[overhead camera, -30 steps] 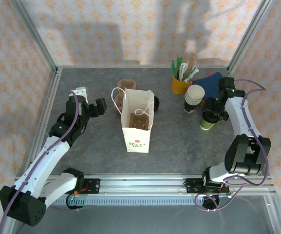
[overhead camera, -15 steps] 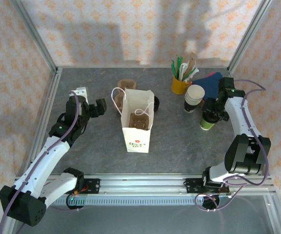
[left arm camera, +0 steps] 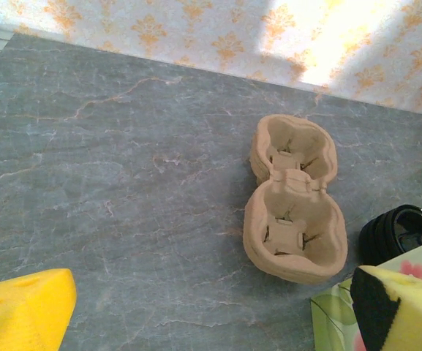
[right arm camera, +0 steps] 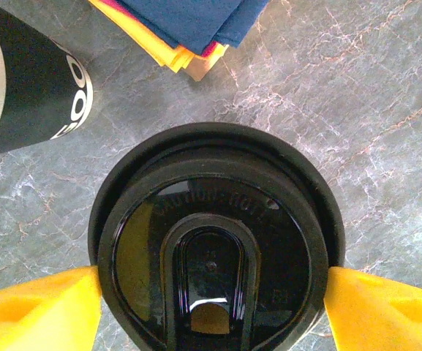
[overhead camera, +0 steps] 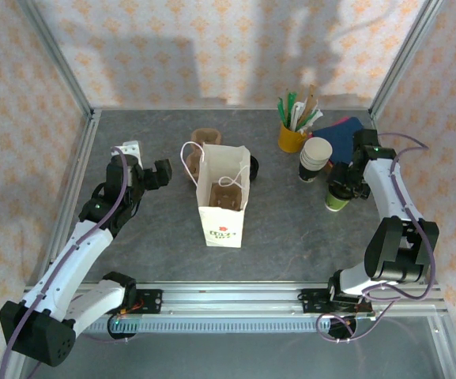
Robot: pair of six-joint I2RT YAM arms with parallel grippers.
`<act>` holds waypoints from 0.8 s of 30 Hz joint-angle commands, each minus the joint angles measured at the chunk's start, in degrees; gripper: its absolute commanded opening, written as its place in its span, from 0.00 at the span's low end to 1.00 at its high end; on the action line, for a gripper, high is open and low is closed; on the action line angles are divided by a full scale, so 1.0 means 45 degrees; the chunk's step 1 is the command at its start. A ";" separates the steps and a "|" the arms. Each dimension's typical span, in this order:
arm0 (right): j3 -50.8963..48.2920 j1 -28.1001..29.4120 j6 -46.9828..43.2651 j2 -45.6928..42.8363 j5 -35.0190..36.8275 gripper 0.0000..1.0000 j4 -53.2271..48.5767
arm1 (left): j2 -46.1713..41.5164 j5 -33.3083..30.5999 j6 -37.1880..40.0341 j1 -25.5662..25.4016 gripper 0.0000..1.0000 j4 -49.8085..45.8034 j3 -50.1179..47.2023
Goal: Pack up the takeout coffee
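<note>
Where one bag (overhead camera: 220, 227) stands, one takeout coffee (overhead camera: 336, 202) sits.

- Takeout coffee (right arm camera: 211, 248), black lid: raised lettering in an arc at twelve o'clock of the sip hole, too faint to read.
- Dark cup (right arm camera: 28, 88), at ten o'clock of the lid: white characters like "00", cut off.
- Paper bag (overhead camera: 223, 213): small red-and-green print at six o'clock on its front, illegible.
</note>
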 commanded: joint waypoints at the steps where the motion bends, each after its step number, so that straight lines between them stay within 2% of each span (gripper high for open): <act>1: -0.0242 -0.0080 0.0123 0.0162 0.0079 0.79 -0.0161 | -0.0236 -0.0176 0.0134 0.0102 0.98 0.0399 -0.0165; 10: -0.0231 -0.0075 0.0200 0.0620 -0.0063 0.80 -0.0211 | -0.0217 -0.0172 0.0134 0.0123 0.98 0.0396 -0.0158; 18: -0.0146 -0.0075 0.0436 0.0472 -0.0684 0.69 -0.0270 | -0.0180 -0.0150 0.0134 0.0152 0.98 0.0396 -0.0175; 24: -0.0370 0.0513 0.0872 -0.0367 -0.0844 0.69 -0.0582 | -0.0197 -0.0176 0.0134 0.0219 0.98 0.0396 -0.0195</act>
